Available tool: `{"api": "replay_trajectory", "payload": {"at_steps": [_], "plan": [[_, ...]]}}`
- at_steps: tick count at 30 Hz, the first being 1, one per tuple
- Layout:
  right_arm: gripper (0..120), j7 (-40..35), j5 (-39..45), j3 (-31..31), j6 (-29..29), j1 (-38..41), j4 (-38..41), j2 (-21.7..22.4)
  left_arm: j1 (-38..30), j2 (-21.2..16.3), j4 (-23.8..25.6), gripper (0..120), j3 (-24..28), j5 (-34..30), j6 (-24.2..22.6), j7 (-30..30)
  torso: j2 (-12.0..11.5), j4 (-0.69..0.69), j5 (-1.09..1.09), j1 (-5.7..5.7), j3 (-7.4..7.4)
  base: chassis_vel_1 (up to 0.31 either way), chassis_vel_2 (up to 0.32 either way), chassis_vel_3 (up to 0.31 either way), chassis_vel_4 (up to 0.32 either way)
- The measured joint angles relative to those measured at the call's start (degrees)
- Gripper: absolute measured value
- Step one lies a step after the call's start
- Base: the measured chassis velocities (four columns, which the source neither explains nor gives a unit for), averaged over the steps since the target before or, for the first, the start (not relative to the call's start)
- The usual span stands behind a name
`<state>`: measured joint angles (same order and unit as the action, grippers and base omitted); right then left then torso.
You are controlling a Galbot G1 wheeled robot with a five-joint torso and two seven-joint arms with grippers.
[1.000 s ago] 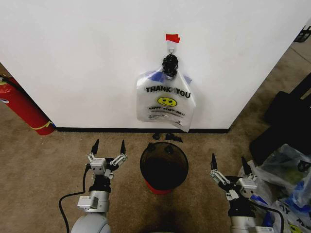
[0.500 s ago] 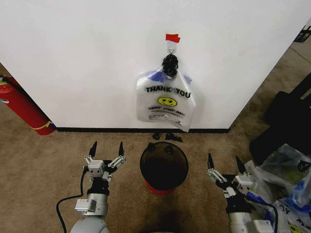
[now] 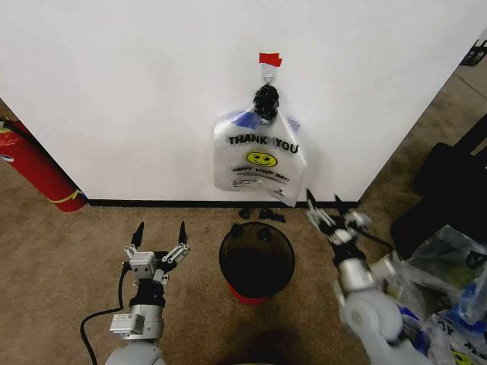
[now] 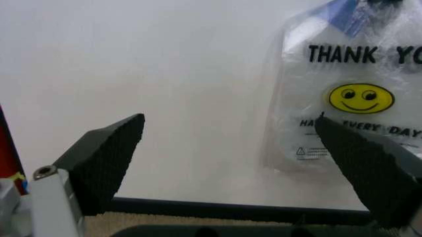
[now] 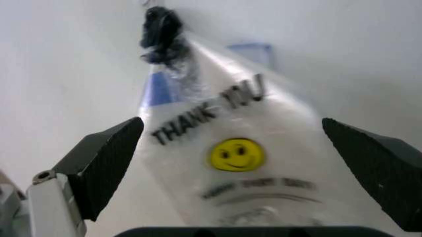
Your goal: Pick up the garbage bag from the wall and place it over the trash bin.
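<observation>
Garbage bag (image 3: 259, 158) hung by its knotted handles off the metal hook (image 3: 268, 71) on the wall (image 3: 137, 99), right above the trash bin (image 3: 256, 261), so handy for a straight drop. Right gripper (image 3: 323, 203) raised near the bag's lower corner, fingers spread wide, holding nothing. Left gripper (image 3: 160, 234) parked low beside the bin, wide open too.

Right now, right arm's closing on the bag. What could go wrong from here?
1. The garbage bag hangs by knotted handles on a metal hook; a straight pull could tear the thin plastic rather than unhook it.
2. The right gripper, open, sits near the bag's lower corner, far below the knot, so it may pinch loose film.
3. The trash bin stands just below; a swinging arm could tip it.
</observation>
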<state>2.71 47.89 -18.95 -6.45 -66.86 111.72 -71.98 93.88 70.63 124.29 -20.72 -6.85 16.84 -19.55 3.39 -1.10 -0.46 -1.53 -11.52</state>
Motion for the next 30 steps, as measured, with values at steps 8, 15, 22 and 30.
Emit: {"api": "replay_trajectory", "payload": {"at_steps": [8, 15, 22, 30], "plan": [[100, 0.7, 3.7, 5.5, 0.5, 9.7, -7.3, -2.2, 0.4, 0.4, 0.3, 100, -1.5, 0.1, 0.1, 0.0, 0.0, 0.0, 0.0, 0.0, 0.0, 0.0, 0.0, 0.0, 0.0], [100, 2.1, 7.8, 7.8, 1.0, 16.4, -12.5, -3.8, 0.3, 0.8, -0.1, 100, -1.3, 0.3, 0.0, 0.0, 0.0, -0.01, 0.0, 0.0, 0.0, 0.0, 0.0, 0.0, 0.0], [100, 2.2, 9.6, 9.0, 1.3, 20.7, -14.4, -4.8, 0.6, 1.1, -0.2, 100, -1.3, 0.7, 0.0, 0.0, 0.0, 0.0, -0.01, 0.0, 0.01, 0.0, 0.0, 0.0, 0.0], [99, 1.8, 12.2, 9.5, 1.5, 25.3, -16.5, -6.8, 1.1, 1.5, -0.4, 100, -1.2, 1.4, 0.6, 0.0, 0.0, 0.0, 0.0, 0.0, 0.01, 0.0, 0.0, 0.0, 0.0]]}}
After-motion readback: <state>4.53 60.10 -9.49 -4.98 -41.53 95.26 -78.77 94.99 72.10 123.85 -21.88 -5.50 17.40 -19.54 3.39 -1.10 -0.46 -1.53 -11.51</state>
